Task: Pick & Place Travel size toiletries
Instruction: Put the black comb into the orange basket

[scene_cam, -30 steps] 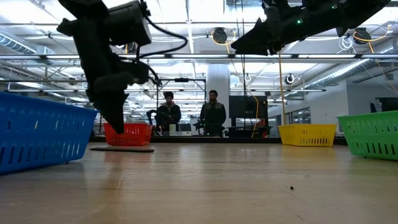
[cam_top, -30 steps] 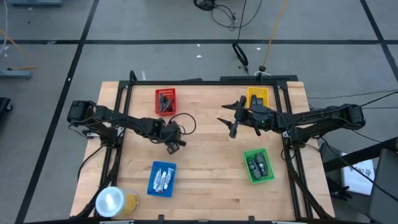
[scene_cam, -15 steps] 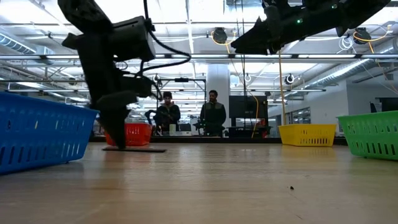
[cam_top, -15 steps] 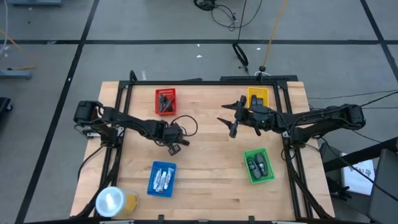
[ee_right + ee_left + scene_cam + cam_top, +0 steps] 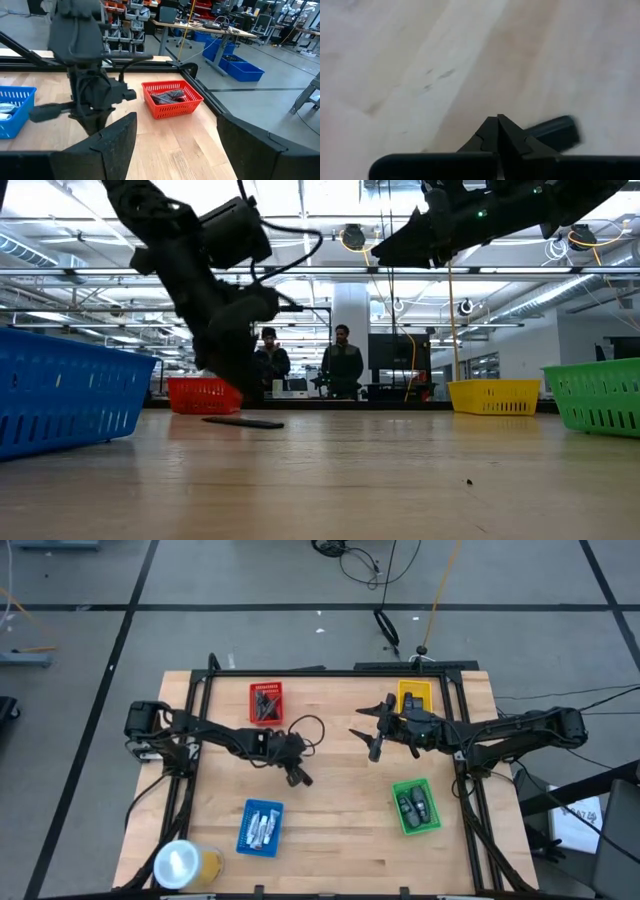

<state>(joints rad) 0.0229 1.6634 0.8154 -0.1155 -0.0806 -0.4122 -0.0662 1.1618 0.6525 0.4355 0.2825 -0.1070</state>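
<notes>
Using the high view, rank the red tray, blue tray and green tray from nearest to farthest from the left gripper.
From the left gripper:
1. Red tray, toward the table's far edge, and blue tray, toward its near edge: too close to call.
2. Green tray, on the right arm's side, farthest.

left hand (image 5: 297,776) moved rightward across table, pushing dark stick (image 5: 243,421) along (fingers closed).
</notes>
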